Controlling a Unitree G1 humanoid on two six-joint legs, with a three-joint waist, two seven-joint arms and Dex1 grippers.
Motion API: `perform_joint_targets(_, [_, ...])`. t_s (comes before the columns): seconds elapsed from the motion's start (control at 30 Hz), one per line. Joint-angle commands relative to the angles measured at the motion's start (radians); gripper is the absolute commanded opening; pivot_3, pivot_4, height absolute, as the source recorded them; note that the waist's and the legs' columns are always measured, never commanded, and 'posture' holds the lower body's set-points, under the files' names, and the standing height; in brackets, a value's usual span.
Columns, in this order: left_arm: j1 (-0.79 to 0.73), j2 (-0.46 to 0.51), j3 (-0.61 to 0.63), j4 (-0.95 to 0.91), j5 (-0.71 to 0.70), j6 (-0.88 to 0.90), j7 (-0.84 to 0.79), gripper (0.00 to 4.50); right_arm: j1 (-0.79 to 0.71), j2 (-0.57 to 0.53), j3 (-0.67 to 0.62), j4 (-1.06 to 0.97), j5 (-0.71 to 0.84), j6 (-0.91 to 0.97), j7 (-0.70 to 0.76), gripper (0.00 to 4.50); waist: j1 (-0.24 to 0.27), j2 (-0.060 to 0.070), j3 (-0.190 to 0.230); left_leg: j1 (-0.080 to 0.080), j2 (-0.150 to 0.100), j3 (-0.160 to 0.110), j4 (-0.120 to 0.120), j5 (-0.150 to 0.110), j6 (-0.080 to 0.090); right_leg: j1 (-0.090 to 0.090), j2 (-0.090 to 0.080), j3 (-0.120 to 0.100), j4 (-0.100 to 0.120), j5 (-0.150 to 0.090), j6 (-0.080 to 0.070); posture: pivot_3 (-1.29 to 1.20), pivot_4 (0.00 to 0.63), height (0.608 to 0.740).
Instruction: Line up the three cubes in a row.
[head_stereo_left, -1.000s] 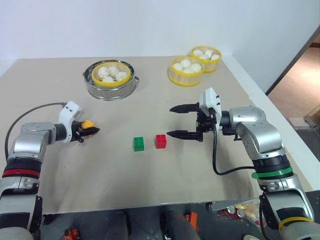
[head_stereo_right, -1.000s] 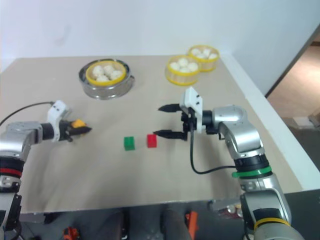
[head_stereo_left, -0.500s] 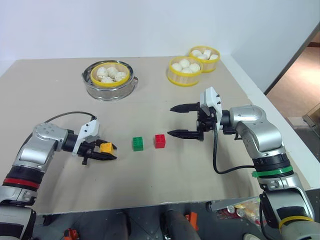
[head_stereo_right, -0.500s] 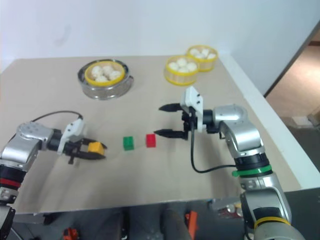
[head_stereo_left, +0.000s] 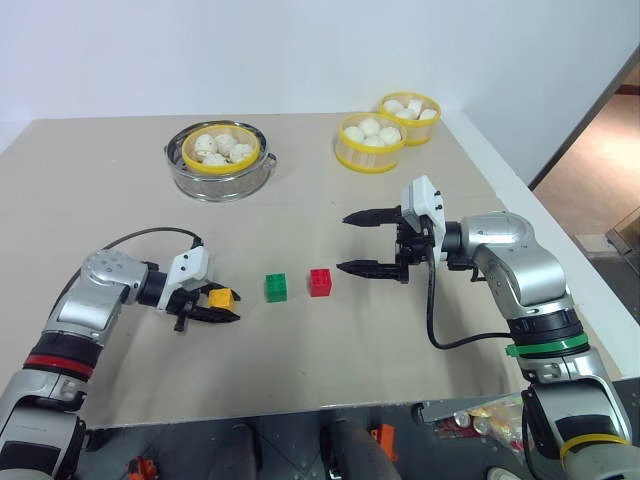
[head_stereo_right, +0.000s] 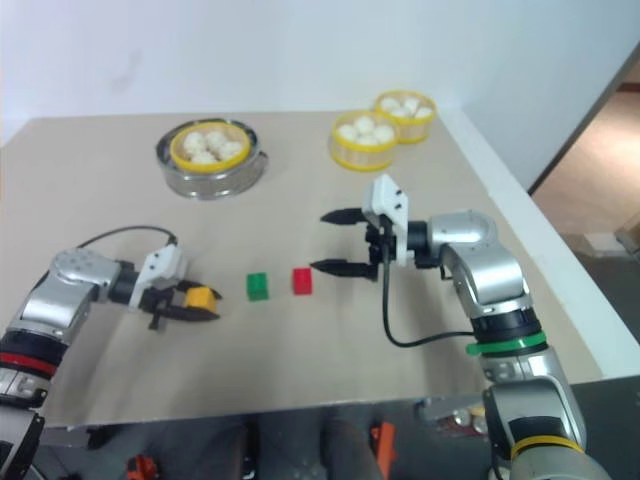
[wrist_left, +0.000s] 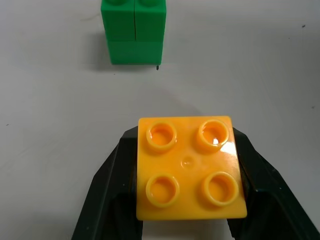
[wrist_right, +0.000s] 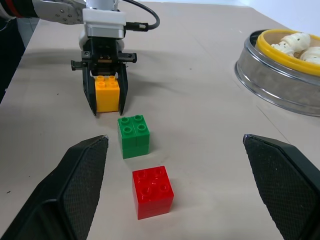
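The green cube (head_stereo_left: 277, 288) and the red cube (head_stereo_left: 321, 282) sit side by side on the tan table (head_stereo_left: 330, 350), a small gap between them. To their left, my left gripper (head_stereo_left: 228, 303) is shut on the yellow-orange cube (head_stereo_left: 220, 297), studs up, low over the table and roughly level with the other two. From the left wrist, the held yellow-orange cube (wrist_left: 190, 167) faces the green cube (wrist_left: 134, 30) across bare table. My right gripper (head_stereo_left: 343, 242) hovers open just right of the red cube (wrist_right: 152, 191), nothing between its fingers.
At the back left stands a metal pot (head_stereo_left: 220, 178) holding a yellow-rimmed basket of white buns. Two more bun baskets (head_stereo_left: 371, 142) (head_stereo_left: 410, 105) sit at the back right. The table's right edge (head_stereo_left: 540, 230) runs close behind my right arm.
My left gripper carried the yellow-orange cube right and toward me, from the table's left side to just left of the green cube, rolling its wrist. The right arm stayed still.
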Motion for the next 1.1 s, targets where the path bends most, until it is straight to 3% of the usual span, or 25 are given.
perform_joint_targets(0.03, [-0.029,-0.008,0.005,0.016,0.007,-0.017,0.006,1.40,-0.004,-0.011,-0.016,-0.039,0.009,-0.009,0.003,4.50,0.000,0.000,0.000,0.000,0.000,0.000,0.000,0.000,0.000,0.000,0.000,0.000,0.000,0.000,0.000,0.00,0.150,0.740])
perform_joint_targets(0.47, [-0.019,-0.007,-0.006,0.033,0.027,-0.003,-0.003,1.40,0.006,-0.018,-0.021,-0.057,0.013,0.002,-0.002,4.50,-0.001,0.000,0.000,0.000,0.000,0.000,0.000,0.000,0.000,0.000,0.000,0.000,0.000,0.000,0.000,0.00,0.150,0.740])
perform_joint_targets(0.5, [-0.022,-0.011,-0.005,0.034,0.029,0.001,0.003,2.20,0.005,-0.018,-0.020,-0.056,0.013,0.002,-0.002,4.50,-0.001,0.000,0.000,0.001,0.000,0.000,0.000,0.000,0.000,0.000,0.000,0.000,0.000,0.000,0.000,0.00,0.150,0.740])
perform_joint_targets(0.57, [-0.024,-0.013,-0.007,0.032,0.034,0.006,0.010,2.67,0.004,-0.017,-0.020,-0.056,0.014,0.002,-0.002,4.50,0.000,0.000,0.000,0.001,0.000,0.000,0.000,0.000,0.000,0.000,0.000,0.000,0.001,0.000,0.000,0.00,0.150,0.740])
perform_joint_targets(0.73, [-0.022,-0.007,-0.004,0.003,0.033,0.031,0.015,4.43,0.005,-0.019,-0.020,-0.055,0.014,0.003,-0.002,4.50,0.003,0.000,0.000,0.001,0.000,0.000,0.001,0.002,0.003,0.001,0.000,0.000,0.001,0.001,-0.005,0.00,0.150,0.740])
perform_joint_targets(1.1, [0.009,0.073,0.150,-0.206,-0.107,0.258,0.095,4.48,-0.006,-0.018,-0.041,-0.060,0.028,0.017,-0.019,4.50,-0.004,0.001,0.000,0.001,0.000,0.000,0.006,0.004,0.004,0.000,0.001,0.002,0.001,0.008,-0.005,0.00,0.150,0.740])
